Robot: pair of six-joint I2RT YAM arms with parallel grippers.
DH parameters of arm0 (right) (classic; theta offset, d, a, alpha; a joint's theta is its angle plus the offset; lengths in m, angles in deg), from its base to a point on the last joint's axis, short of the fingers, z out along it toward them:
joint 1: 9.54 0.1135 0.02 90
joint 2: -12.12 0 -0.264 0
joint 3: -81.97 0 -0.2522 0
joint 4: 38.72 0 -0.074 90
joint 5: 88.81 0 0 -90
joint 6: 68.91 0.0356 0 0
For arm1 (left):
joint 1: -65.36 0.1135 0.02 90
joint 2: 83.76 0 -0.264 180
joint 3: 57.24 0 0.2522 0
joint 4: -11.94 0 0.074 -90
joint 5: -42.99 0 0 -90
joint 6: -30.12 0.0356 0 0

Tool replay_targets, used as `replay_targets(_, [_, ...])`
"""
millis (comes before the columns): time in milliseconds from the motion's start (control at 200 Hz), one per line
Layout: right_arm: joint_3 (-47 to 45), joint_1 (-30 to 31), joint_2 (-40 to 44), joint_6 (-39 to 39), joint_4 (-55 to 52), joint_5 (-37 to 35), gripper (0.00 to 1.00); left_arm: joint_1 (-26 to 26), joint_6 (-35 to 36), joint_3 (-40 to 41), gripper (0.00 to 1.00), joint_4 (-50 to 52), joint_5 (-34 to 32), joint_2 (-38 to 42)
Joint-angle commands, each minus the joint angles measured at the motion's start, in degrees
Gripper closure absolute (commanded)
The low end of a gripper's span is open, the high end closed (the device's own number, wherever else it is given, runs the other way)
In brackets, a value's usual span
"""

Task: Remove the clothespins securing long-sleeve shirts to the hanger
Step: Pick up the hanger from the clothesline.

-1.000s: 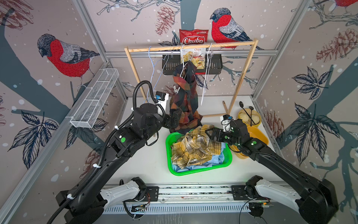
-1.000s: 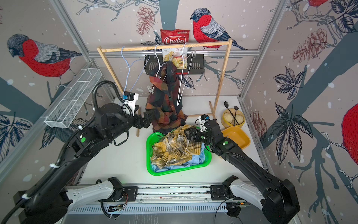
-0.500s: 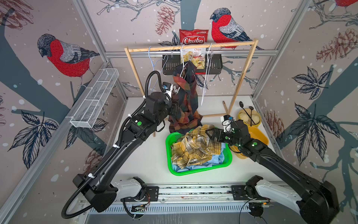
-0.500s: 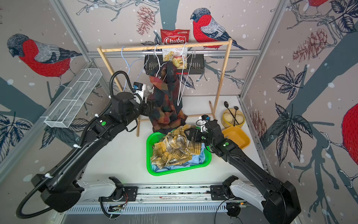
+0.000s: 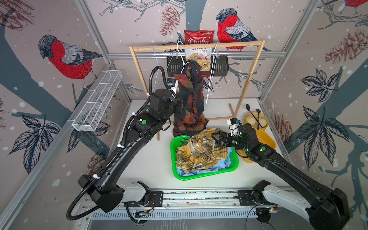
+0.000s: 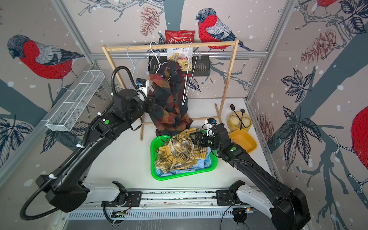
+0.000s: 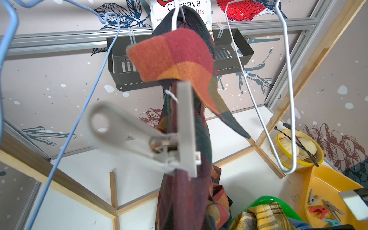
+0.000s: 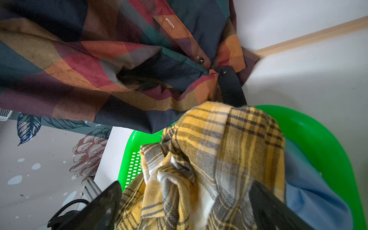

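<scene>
The dark check shirt (image 5: 189, 103) (image 6: 169, 99) hangs from a white hanger (image 7: 175, 18) on the rack. A whitish-grey clothespin (image 7: 186, 129) is clipped on it. My left gripper (image 5: 180, 105) (image 6: 151, 103) is pressed to the shirt's left edge, shut on its cloth (image 7: 187, 199), which hides the fingers. My right gripper (image 5: 218, 138) (image 8: 187, 185) hangs open over the yellow plaid shirt (image 5: 199, 151) (image 8: 219, 149), which lies on the light blue shirt (image 5: 225, 163) in the green basket (image 5: 173, 159). Loose clothespins (image 7: 318, 210) lie in the yellow tray (image 7: 318, 179).
The wooden rack (image 5: 197, 44) also carries an empty blue hanger (image 5: 156, 57) and an empty white hanger (image 5: 211, 79). Behind it are a black wall basket (image 5: 219, 67) and a chips bag. A yellow bowl with spoons (image 5: 255, 119) stands at the back right. A wire basket (image 5: 97, 103) lines the left wall.
My left arm reached forward to the check shirt's left edge and its gripper went from open to shut there. The right arm has not moved.
</scene>
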Motion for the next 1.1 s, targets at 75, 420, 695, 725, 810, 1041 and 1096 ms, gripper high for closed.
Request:
replay_targets(75, [3.1, 3.7, -0.1, -1.1, -1.3, -6.8, 0.00, 0.0, -1.6, -3.3, 1.00, -3.3, -1.1, 0.7])
replay_targets(420, [6.3, 5.7, -0.5, -1.7, -3.4, -12.2, 0.00, 0.0, -1.7, -8.5, 1.00, -1.9, 2.2, 1.9])
replay_targets(695, [10.7, 9.1, 1.5, -3.1, -8.5, -22.4, 0.00, 0.0, -1.7, -6.3, 1.00, -0.1, 3.3, 6.9])
replay_targets(725, [11.1, 10.0, 1.5, -3.7, -8.3, -22.8, 0.00, 0.0, -1.8, -6.2, 1.00, 0.0, 3.8, 7.4])
replay_targets(810, [12.6, 14.5, 0.2, -4.8, -7.4, -25.5, 0.00, 0.0, -1.7, -5.8, 1.00, 1.0, 5.2, 8.9])
replay_targets(1041, [17.4, 21.9, -8.1, -5.4, -4.4, -28.1, 0.00, 0.0, -1.7, -3.2, 1.00, 4.3, 8.6, 9.9])
replay_targets(1096, [17.9, 22.1, -9.1, -5.2, -3.1, -27.6, 0.00, -0.1, -2.0, -2.4, 1.00, 4.3, 9.3, 9.4])
